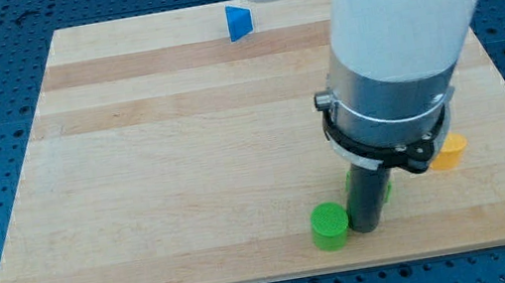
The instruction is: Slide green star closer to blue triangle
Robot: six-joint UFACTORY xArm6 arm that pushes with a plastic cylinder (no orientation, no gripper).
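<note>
The blue triangle (239,22) stands near the view's top edge of the wooden board (164,155), left of the middle. My rod comes down from the white arm at the view's lower right, and my tip (365,228) rests on the board. The green star (383,188) is almost wholly hidden behind the rod; only slivers of green show at the rod's left and right sides. A green cylinder (329,226) stands just left of my tip, touching or nearly touching the rod.
An orange block (448,149) lies to the right of the rod, partly hidden by the arm's grey collar; its shape is unclear. The board's bottom edge runs just below my tip. Blue perforated table surrounds the board.
</note>
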